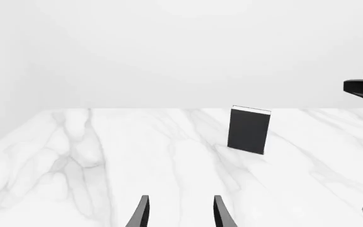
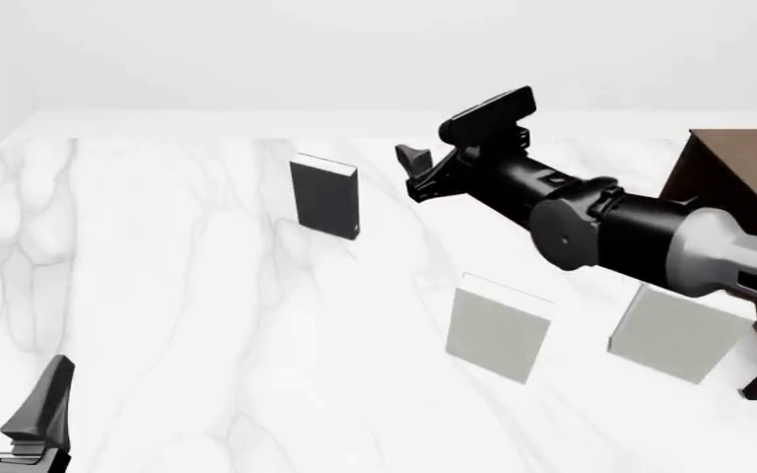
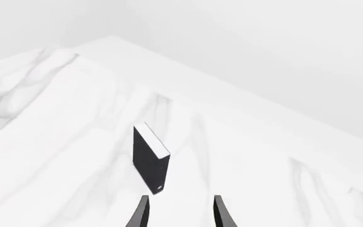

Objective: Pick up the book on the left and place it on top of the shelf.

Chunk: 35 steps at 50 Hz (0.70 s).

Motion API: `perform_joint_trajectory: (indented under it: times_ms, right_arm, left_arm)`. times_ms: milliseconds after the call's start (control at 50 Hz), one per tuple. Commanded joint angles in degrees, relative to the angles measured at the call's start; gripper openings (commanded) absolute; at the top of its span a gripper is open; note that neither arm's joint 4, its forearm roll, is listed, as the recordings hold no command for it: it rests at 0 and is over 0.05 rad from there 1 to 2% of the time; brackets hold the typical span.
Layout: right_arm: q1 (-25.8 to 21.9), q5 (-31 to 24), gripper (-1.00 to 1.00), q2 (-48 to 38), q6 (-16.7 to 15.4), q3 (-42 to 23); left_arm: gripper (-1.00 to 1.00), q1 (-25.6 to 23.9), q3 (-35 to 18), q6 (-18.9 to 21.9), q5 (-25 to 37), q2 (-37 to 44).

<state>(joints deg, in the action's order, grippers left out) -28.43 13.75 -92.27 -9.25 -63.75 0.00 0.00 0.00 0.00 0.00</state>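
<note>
Left gripper (image 2: 11, 399) idles open and empty; right gripper (image 2: 464, 148), open, nears the upright black book (image 2: 324, 197) at ten o'clock, nothing shelved yet.

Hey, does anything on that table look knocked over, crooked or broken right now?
Nothing stands out. The black book and the two pale books all stand upright on the marble table, beside the shelf. The right gripper is open near the black book, not touching it.
</note>
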Motion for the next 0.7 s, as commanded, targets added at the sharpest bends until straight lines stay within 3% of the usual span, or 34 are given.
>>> perform_joint_trajectory:
  times_ms: [20, 700]
  right_arm:
    - [-0.65, 1.93, 1.00, -3.72, 0.75, -1.51]
    - [-2.50, 3.97, 1.00, -13.06, 1.60, -8.46]
  left_arm:
    - [1.00, 0.00, 0.00, 0.00, 0.00, 0.00]
    - [1.00, 0.00, 0.00, 0.00, 0.00, 0.00]
